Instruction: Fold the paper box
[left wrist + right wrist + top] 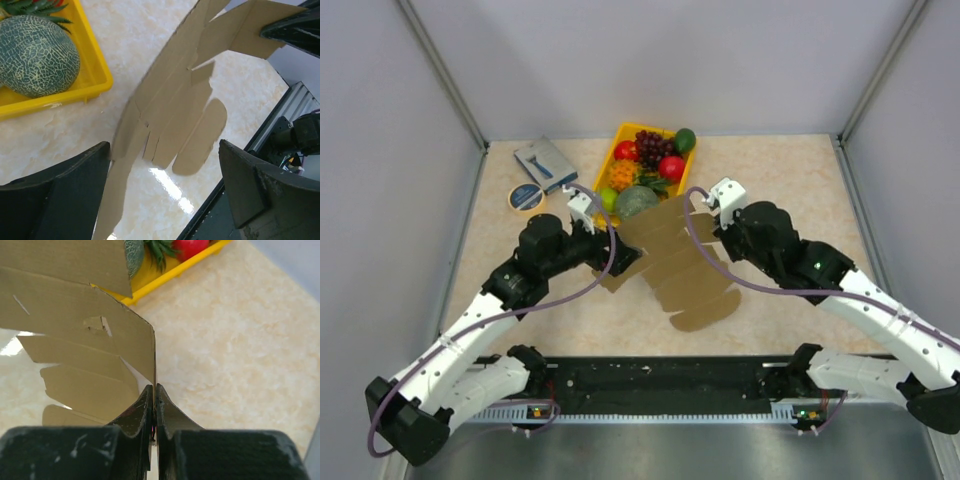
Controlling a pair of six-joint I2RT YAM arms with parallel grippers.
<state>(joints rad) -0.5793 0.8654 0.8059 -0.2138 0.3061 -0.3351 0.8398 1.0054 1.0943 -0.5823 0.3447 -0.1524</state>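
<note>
The paper box (pixel 680 265) is a flat brown cardboard sheet with flaps and tabs, held tilted above the table between the two arms. My right gripper (pixel 705 225) is shut on its right edge; in the right wrist view the fingers (pixel 155 387) pinch the thin edge of the sheet (pixel 75 330). My left gripper (pixel 610 255) is at the sheet's left end. In the left wrist view its jaws (pixel 162 150) stand wide apart, with the sheet (pixel 170 100) passing between them close to the left finger (pixel 75 185). I cannot tell whether it touches.
A yellow tray (pixel 620 135) of toy fruit stands just behind the sheet; its corner (pixel 95 65) and a green melon (pixel 37 55) show in the left wrist view. A blue-grey packet (pixel 547 165) and a round tin (pixel 525 196) lie at the back left. Grey walls surround the table.
</note>
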